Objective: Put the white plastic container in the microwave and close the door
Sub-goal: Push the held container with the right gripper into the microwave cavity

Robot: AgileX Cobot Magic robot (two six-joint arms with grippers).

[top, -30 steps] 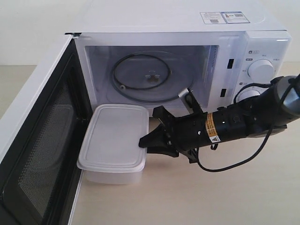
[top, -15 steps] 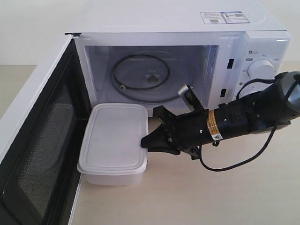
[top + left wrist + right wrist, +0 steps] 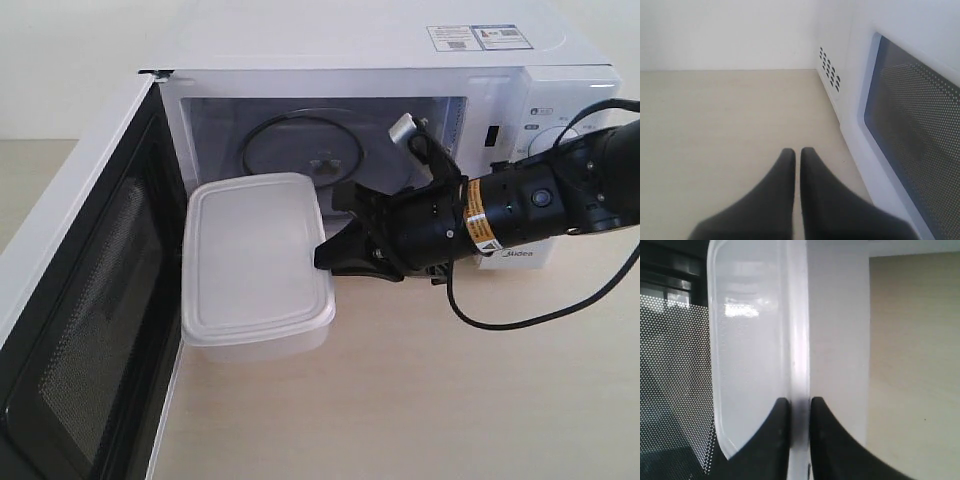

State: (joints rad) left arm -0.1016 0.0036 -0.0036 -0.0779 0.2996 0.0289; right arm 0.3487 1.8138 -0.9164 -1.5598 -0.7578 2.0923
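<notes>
The white plastic container [image 3: 255, 262] hangs lifted and tilted in front of the microwave [image 3: 360, 70] opening, its far end near the cavity's lower edge. My right gripper [image 3: 322, 255] is shut on the rim of its right side; in the right wrist view the gripper [image 3: 799, 402] pinches the container's rim [image 3: 799, 340]. The door [image 3: 80, 300] stands wide open on the left, mesh inner face showing. The glass turntable [image 3: 300, 160] is bare. My left gripper [image 3: 797, 152] is shut on nothing, hovering over the table beside the door's outer window [image 3: 915, 125].
Two round dials [image 3: 555, 148] sit on the microwave's right panel, partly behind my right arm [image 3: 540, 200]. A black cable [image 3: 530, 315] loops from that arm over the beige tabletop [image 3: 420, 400].
My right gripper has raised the container off the table and carried it up and back toward the microwave opening; the container now tilts. The right arm has risen in front of the control panel.
</notes>
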